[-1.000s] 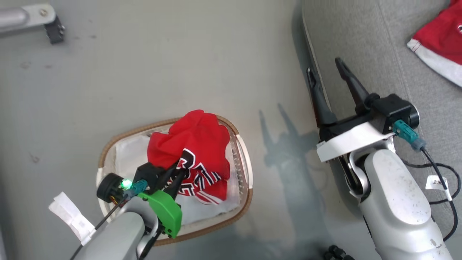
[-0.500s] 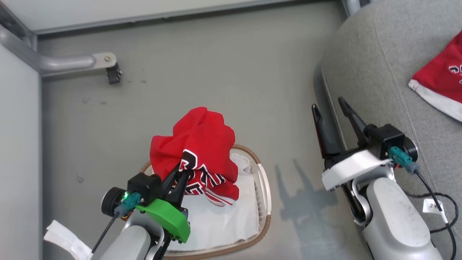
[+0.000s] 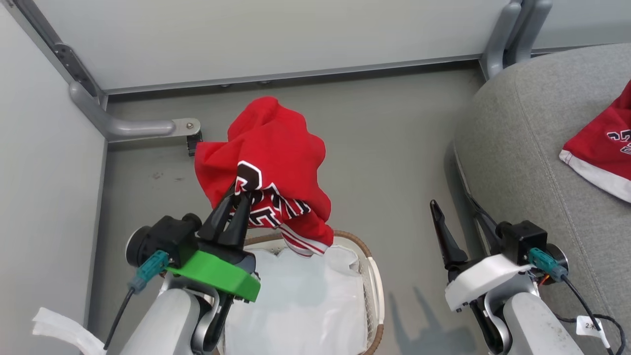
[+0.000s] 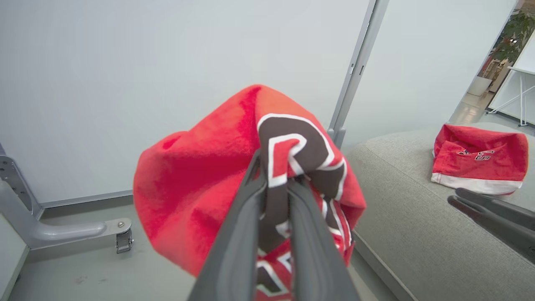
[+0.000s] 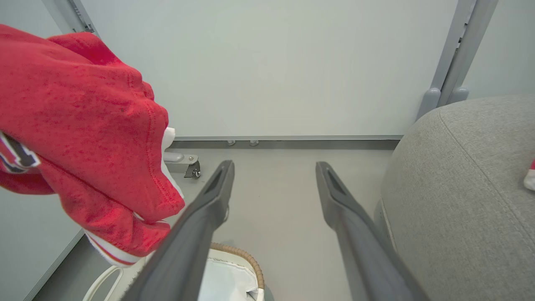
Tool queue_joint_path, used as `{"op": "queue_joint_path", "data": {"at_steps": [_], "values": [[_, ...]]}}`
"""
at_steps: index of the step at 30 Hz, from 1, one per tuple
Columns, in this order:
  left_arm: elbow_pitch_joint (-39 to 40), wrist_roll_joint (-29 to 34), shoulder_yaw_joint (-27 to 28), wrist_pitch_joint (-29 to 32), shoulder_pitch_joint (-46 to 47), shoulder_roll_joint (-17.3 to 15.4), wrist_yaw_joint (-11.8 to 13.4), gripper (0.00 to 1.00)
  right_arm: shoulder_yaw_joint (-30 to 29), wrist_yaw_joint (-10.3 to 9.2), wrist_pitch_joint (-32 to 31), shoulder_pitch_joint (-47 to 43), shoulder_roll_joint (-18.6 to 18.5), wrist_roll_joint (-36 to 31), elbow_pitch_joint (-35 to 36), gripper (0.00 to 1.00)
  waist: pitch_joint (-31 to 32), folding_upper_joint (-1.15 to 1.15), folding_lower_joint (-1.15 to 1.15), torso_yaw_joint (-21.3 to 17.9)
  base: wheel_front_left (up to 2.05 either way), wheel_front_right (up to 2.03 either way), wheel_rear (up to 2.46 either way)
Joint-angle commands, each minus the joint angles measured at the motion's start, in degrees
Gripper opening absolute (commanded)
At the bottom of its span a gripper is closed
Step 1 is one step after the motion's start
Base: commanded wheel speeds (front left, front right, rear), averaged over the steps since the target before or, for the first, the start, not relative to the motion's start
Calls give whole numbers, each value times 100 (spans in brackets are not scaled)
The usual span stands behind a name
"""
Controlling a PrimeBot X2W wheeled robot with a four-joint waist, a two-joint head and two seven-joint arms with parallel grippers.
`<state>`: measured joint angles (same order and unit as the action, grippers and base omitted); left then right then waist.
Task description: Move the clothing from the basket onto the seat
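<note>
My left gripper (image 3: pixel 240 186) is shut on the red jersey (image 3: pixel 276 148), pinching it at the black-and-white lettering (image 4: pixel 292 142). The jersey hangs bunched in the air above the far end of the basket (image 3: pixel 373 276), clear of the white liner (image 3: pixel 296 305). A second red garment (image 3: pixel 604 148) with white trim lies on the light-grey seat (image 3: pixel 522 162) at the right. My right gripper (image 3: pixel 458 214) stands open beside the seat's front edge, holding nothing. In the right wrist view its fingers (image 5: pixel 213 196) spread wide over the floor, with the jersey (image 5: pixel 83 138) at the left.
A pale wall panel runs across the back, with a grey metal foot and bracket (image 3: pixel 143 128) on the floor at the left. Another panel closes off the left side. Grey floor (image 3: pixel 394 162) lies between the basket and the seat. A black cable (image 3: pixel 599 323) trails by my right arm.
The head camera has tilted up. My left gripper has lifted the jersey up out of the basket, leaving the liner bare. The right gripper stays open.
</note>
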<state>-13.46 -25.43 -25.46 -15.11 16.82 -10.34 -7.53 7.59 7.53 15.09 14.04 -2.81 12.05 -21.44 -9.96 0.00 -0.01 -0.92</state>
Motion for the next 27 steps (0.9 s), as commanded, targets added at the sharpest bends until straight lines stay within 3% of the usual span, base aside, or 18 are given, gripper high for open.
{"op": "queue_joint_path", "data": {"at_steps": [1, 12, 21, 27], "values": [[117, -13, 88, -5, 18, 16, 8, 0, -27, -8, 11, -115, -19, 36, -23, 100, 144, 0, 1, 64, 0, 0, 0], [668, 56, 287, -5, -121, 143, 8, 0, 276, -8, 11, -312, -19, 18, -51, 100, 435, 0, 1, 67, 0, 0, 0], [754, 100, 221, -5, -191, 255, 8, 0, 1852, -8, 11, -40, -27, 83, 242, 100, 498, 0, 1, 172, 0, 0, 0], [754, 65, 110, -5, -108, 294, 8, 0, 2433, -8, 11, 399, -25, -36, 326, 100, 435, 0, 1, 301, 0, 0, 0]]}}
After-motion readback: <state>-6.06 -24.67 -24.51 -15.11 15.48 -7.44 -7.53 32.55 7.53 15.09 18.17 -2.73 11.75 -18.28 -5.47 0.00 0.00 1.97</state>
